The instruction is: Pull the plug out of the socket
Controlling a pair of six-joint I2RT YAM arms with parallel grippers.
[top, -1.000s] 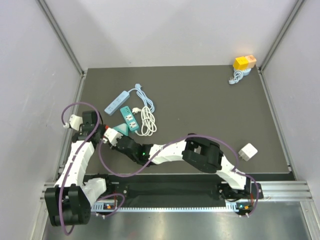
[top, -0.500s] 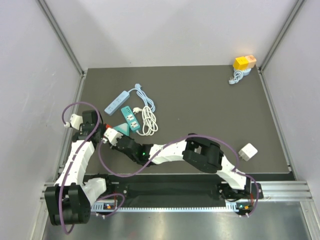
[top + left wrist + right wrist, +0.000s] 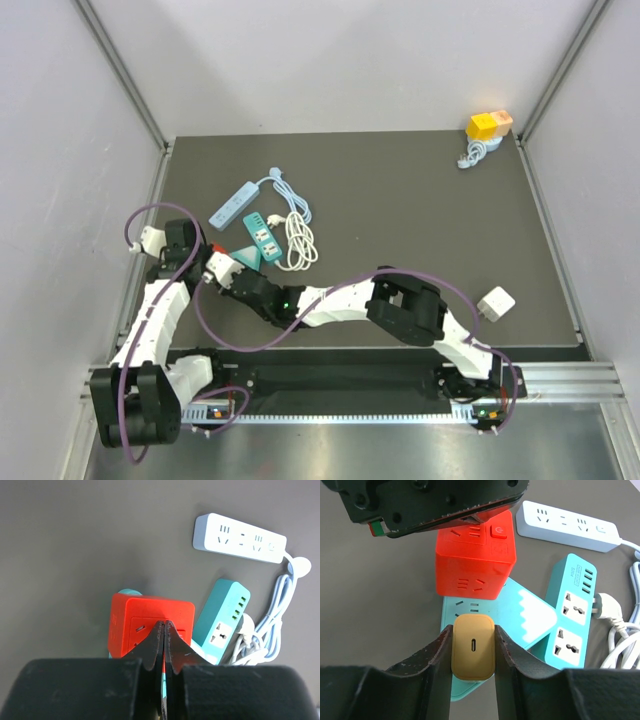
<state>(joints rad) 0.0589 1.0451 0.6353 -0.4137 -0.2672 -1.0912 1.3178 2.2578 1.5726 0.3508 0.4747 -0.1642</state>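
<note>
The plug (image 3: 473, 646) is a small tan block with a slot in its top. My right gripper (image 3: 473, 630) is shut on it, one finger on each side. It stands over the near corner of a light-teal triangular socket (image 3: 520, 612); its prongs are hidden. A red cube socket (image 3: 472, 567) sits on the far part of that teal socket. My left gripper (image 3: 164, 625) is shut with nothing in it, and its tips rest on the red cube (image 3: 150, 615). In the top view both grippers (image 3: 200, 262) (image 3: 222, 272) meet at the table's left.
A white power strip (image 3: 240, 538) lies beyond the red cube. A darker teal strip (image 3: 572, 615) and a coiled white cable (image 3: 296, 240) lie to the right. A white cube adapter (image 3: 495, 303) sits near the right edge, and a yellow block (image 3: 488, 126) at the back right corner.
My right gripper has hardly moved with the plug, still covering part of the teal socket in the top view. The left arm has barely moved.
</note>
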